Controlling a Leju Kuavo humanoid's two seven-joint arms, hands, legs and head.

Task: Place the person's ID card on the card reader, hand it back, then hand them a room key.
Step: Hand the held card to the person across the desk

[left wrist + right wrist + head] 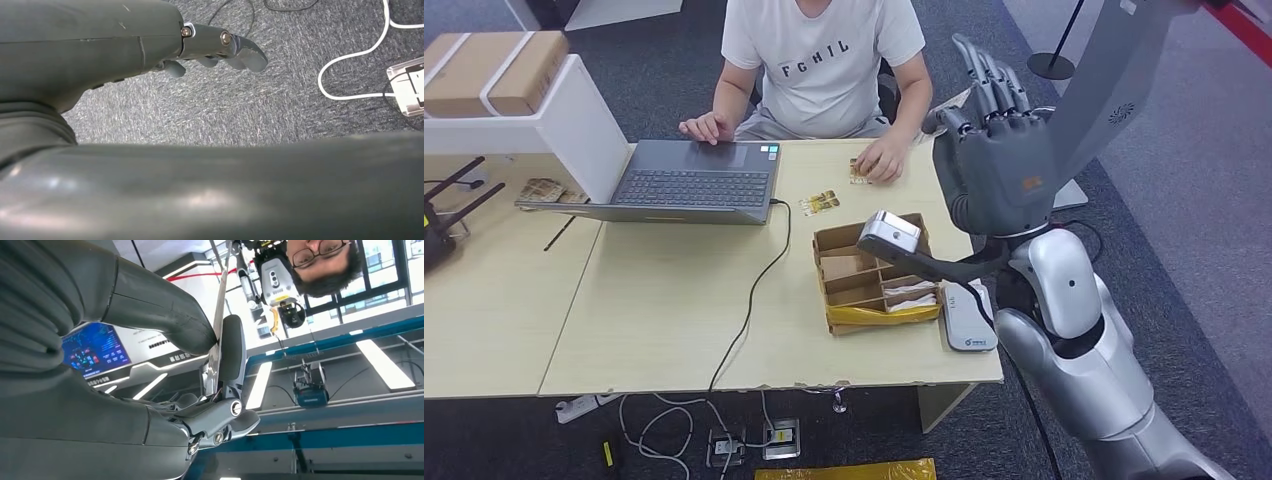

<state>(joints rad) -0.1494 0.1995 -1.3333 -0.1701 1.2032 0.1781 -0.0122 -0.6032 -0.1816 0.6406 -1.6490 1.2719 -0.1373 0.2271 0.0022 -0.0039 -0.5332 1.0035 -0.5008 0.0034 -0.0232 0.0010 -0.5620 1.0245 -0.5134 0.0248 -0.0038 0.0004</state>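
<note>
My right hand [994, 135] is raised above the table's far right, fingers pointing up, in front of the seated person [824, 60]. In the right wrist view a thin card [218, 325] shows edge-on, pinched between the thumb [170, 320] and a finger [232, 350]; its face is hidden. The white card reader [969, 322] lies at the table's front right edge. The person's hand [882, 158] rests on the table over a small card [857, 172]. My left hand [220, 45] hangs over the carpet, holding nothing.
A cardboard divider box [869, 275] with white cards stands beside the reader. Two small cards [819, 203] lie near the open laptop [694, 180], whose cable [754, 290] crosses the table. A router [439, 225] sits at far left. On the floor lies a power strip [407, 90].
</note>
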